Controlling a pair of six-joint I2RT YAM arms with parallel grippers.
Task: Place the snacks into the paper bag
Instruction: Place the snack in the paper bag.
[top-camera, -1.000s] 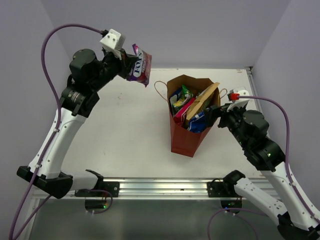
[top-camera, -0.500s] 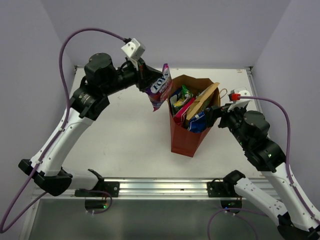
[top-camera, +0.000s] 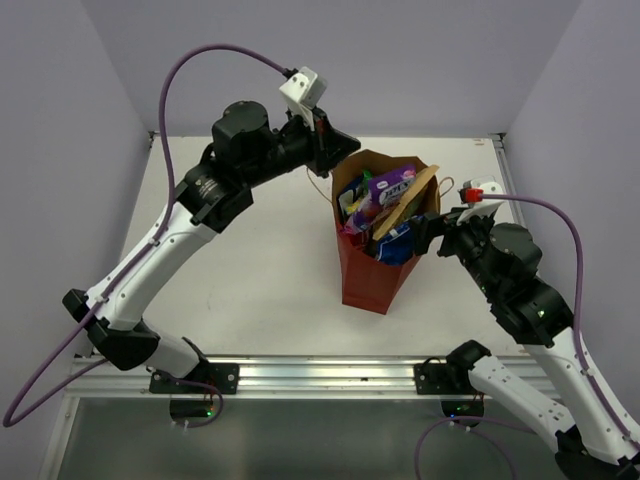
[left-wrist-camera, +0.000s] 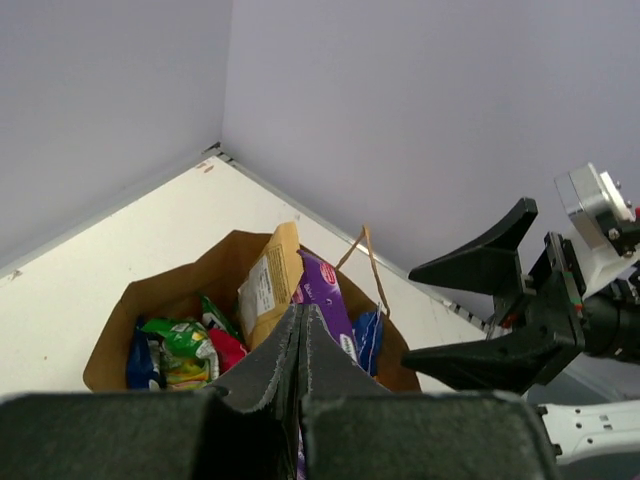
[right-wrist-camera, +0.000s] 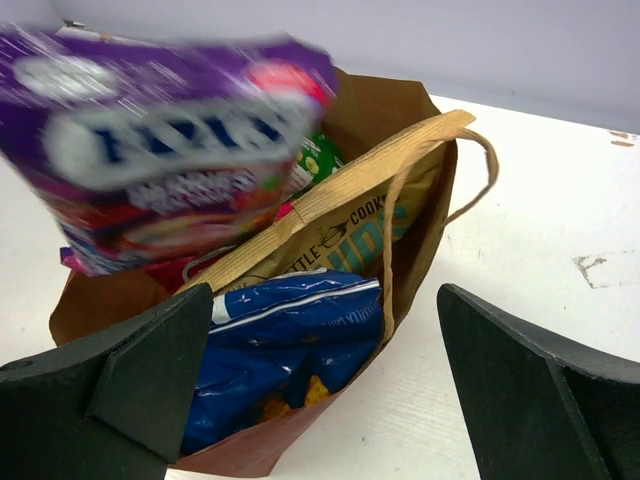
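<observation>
Packet (top-camera: 390, 185) free of left claw (left-wrist-camera: 300, 318) over paper bag (top-camera: 365, 275) | right claw (right-wrist-camera: 325, 295) agape

Purple candy packet (top-camera: 391, 186), red-brown paper bag (top-camera: 364, 282)

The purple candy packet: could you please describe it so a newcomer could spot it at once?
On the white table stands a red-brown paper bag, stuffed full. Uppermost at its open mouth is the purple candy packet: the only purple one, above a blue packet, a green packet and a tan packet.
</observation>
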